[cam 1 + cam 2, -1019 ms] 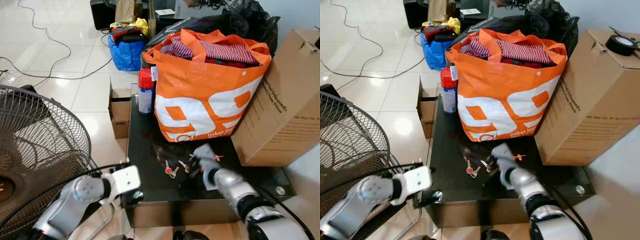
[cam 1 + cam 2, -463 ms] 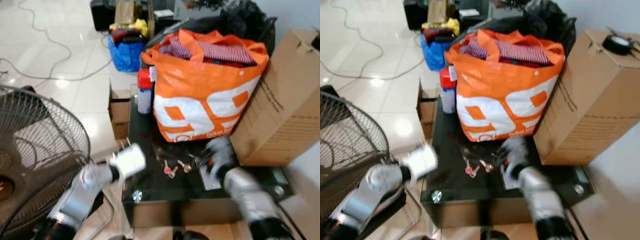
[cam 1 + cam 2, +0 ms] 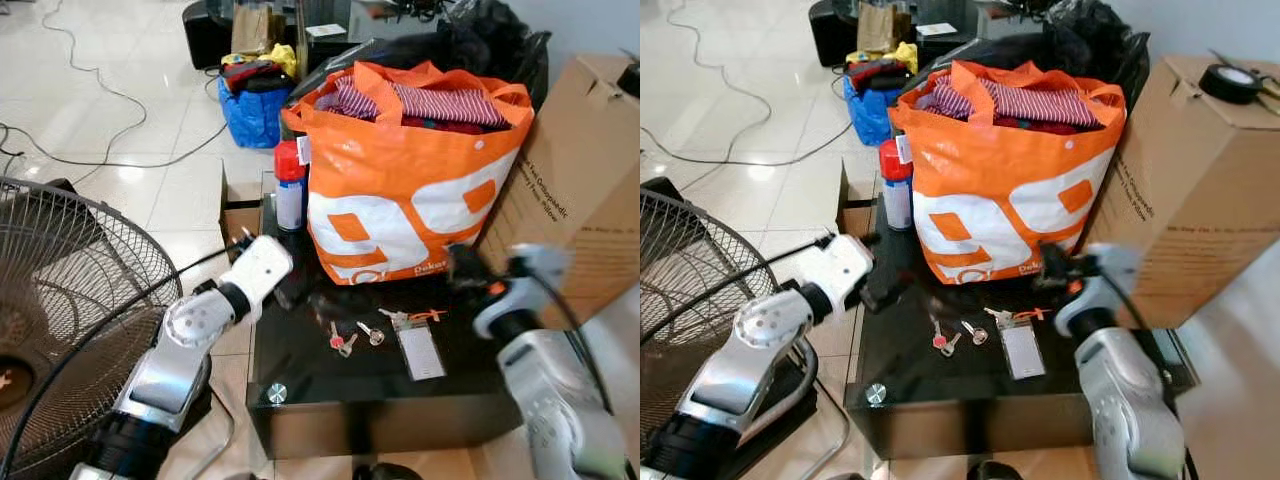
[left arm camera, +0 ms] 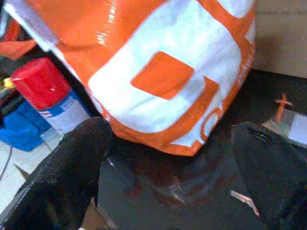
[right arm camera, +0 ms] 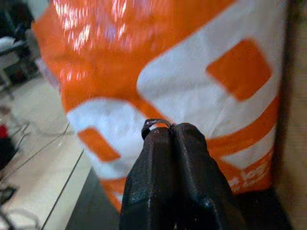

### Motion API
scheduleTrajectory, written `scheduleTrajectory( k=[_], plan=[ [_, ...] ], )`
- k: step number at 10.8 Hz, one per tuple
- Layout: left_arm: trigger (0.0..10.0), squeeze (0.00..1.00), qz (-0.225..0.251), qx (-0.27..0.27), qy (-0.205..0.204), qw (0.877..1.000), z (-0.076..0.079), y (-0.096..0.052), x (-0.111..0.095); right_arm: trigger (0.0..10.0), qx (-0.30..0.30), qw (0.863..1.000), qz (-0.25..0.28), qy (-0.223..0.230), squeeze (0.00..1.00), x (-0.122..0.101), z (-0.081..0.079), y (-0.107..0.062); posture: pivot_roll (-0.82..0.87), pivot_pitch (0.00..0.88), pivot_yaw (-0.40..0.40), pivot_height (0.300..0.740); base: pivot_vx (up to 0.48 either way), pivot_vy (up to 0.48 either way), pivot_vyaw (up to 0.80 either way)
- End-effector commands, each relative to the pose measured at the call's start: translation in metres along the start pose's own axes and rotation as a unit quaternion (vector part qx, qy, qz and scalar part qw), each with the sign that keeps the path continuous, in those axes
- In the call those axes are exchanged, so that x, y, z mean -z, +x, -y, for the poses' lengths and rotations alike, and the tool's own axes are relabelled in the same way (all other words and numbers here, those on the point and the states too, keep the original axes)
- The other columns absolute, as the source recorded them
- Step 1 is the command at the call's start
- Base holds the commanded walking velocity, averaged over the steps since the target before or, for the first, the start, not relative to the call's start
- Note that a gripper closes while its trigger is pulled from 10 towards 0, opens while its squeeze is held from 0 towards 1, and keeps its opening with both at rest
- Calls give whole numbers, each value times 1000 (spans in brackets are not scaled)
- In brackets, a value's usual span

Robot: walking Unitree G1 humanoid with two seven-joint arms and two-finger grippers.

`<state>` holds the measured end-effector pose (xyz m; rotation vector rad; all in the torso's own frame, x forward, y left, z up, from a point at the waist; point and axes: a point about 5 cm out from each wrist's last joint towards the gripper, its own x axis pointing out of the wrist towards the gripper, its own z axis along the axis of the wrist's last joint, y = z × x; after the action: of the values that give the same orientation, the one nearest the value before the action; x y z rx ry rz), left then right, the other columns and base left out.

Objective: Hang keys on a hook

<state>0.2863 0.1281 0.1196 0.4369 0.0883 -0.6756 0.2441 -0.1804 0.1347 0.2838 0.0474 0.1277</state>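
Loose keys lie on the black glass table [image 3: 300, 365]: a red-headed key [image 3: 335, 340], a silver key [image 3: 371, 333], and a key bunch [image 3: 408, 317] with an orange tag next to a white card [image 3: 420, 352]. My right gripper [image 3: 462, 268] hangs above the table to the right of the keys, by the orange bag's lower corner. In the right wrist view the right gripper [image 5: 170, 132] is shut, with a thin dark loop at the tips that I cannot identify. My left gripper [image 3: 287, 290] hovers open over the table's left edge, and its fingers [image 4: 72, 177] stand wide apart facing the bag.
A full orange shopping bag [image 3: 410, 190] stands at the back of the table, with a red-capped spray can [image 3: 290, 185] to its left. A large cardboard box [image 3: 585, 190] is on the right and a standing fan [image 3: 70, 300] on the left. Bags and cables lie on the floor behind.
My right gripper has lifted off the table by the keys and moved up and to the right. My left arm has risen from below the table to its left edge.
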Motion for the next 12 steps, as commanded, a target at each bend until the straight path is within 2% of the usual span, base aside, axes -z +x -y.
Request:
scheduleTrajectory(
  k=[1, 3, 5, 7, 8, 9, 12],
  plan=[
    [10000, 0, 5, -33, -19, 999, -7, -3, -2, 0, 30, 999, 26, -7, 0, -12, 0, -7, -79, 0, 17, 740, 0, 0, 0],
    [10000, 0, -5, -68, -36, 997, -11, -7, 3, 0, 61, 998, 35, -5, 0, -13, -3, -9, -69, 0, 12, 740, 0, 0, 0],
    [10000, 0, -2, -73, -25, 997, -14, -6, 1, 0, 69, 997, 14, -10, 0, -3, -7, -5, -56, 0, 7, 740, 0, 0, 0],
    [10000, 0, -6, -84, -42, 996, -14, -8, 6, 0, 86, 996, -1, -23, 0, 3, -2, 0, -61, 0, 4, 740, 0, 0, 0],
    [10000, 0, -5, -103, -45, 994, -13, -6, 7, 8314, 117, 992, -13, -35, 0, 5, 3, 3, -73, 0, 13, 740, 0, 0, 0],
    [10000, 0, -5, -122, -52, 991, -14, -3, 7, 10000, 130, 990, -26, -43, 0, 10, 4, 8, -79, 0, 22, 740, 0, 0, 0],
    [10000, 0, -9, -130, -56, 990, -15, -1, 10, 10000, 114, 991, -44, -59, 0, 17, -3, 14, -77, 0, 19, 740, 0, 0, 0]
  ],
)
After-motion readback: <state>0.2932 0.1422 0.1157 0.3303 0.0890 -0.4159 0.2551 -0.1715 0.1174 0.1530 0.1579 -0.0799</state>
